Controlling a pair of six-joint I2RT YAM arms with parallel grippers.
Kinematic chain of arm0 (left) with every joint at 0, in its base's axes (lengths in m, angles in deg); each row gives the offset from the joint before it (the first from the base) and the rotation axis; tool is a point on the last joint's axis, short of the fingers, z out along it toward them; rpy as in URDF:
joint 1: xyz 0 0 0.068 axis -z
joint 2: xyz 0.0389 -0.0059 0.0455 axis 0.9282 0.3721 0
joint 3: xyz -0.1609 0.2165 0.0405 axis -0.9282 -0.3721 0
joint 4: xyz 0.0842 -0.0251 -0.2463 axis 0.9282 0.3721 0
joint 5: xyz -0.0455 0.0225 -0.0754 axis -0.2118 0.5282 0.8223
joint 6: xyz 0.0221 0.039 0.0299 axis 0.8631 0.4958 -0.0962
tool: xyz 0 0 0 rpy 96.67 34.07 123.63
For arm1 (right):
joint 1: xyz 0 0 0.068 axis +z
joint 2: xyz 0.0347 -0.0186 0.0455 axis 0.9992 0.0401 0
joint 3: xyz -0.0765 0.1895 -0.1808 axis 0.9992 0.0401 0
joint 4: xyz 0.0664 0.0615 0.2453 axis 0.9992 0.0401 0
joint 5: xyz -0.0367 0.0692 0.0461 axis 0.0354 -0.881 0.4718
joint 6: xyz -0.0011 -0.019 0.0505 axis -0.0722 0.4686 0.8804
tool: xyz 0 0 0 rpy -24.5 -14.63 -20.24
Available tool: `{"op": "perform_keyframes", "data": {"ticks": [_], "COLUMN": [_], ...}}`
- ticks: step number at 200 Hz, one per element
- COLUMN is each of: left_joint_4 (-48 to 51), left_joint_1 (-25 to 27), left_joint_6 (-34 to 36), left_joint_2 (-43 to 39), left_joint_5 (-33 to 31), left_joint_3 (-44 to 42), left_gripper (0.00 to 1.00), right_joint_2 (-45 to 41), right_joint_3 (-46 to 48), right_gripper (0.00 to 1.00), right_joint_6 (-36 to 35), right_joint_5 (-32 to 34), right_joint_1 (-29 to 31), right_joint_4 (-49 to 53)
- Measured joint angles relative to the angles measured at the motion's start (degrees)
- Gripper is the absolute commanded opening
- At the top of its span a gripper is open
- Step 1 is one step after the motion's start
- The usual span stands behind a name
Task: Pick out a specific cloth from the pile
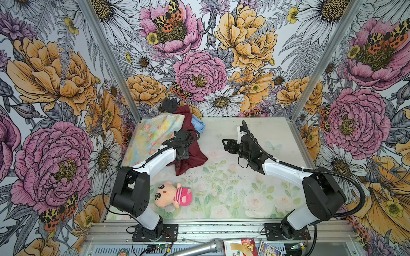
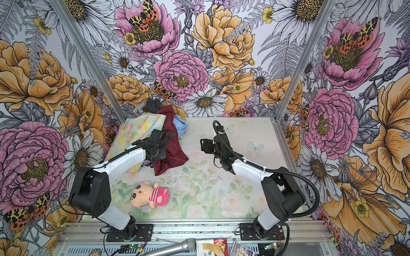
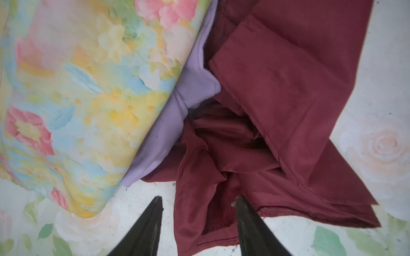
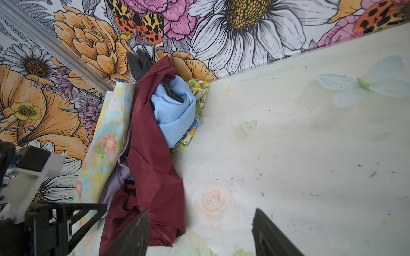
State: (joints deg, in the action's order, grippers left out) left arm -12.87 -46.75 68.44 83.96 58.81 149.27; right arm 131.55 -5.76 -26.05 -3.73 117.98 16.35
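The left gripper (image 3: 198,199) points down at the maroon cloth (image 3: 277,99). Its fingers are spread and pinch nothing, one over the crumpled fold and the other just off its edge. The cloth (image 3: 177,110), pale lavender, lies wedged against the maroon cloth, between it and the pastel floral sheet (image 3: 77,99) in the pile (image 1: 188,124). The left arm (image 1: 159,159) slants from a folded elbow to a wrist above the maroon cloth. The right gripper (image 4: 200,212) hovers beside the maroon cloth, spread and empty, and the right arm (image 1: 286,170) reaches low over the table (image 1: 266,133).
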Motion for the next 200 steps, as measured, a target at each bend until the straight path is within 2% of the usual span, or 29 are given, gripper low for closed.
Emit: {"op": "perform_keyframes", "data": {"ticks": [32, 104, 200], "left_joint_4": [-0.13, -0.07, -0.07], "left_joint_1": [0.22, -1.22, -4.66], "left_joint_6": [0.96, 3.10, 6.01], "left_joint_2": [3.87, 8.61, 14.78], "left_joint_5": [-1.70, -3.93, -4.76], "left_joint_3": [2.86, 6.08, 7.54], "left_gripper": [0.47, 0.48, 0.48], "right_joint_2": [-2.86, -3.45, -3.45], "right_joint_3": [1.22, 1.81, 3.34], "right_gripper": [0.74, 0.73, 0.73], "right_joint_6": [-1.60, -6.10, -7.15], "right_joint_5": [-2.01, -9.73, -12.09], "right_joint_1": [-2.40, -2.34, -2.08], "right_joint_4": [0.17, -0.66, -2.03]}}
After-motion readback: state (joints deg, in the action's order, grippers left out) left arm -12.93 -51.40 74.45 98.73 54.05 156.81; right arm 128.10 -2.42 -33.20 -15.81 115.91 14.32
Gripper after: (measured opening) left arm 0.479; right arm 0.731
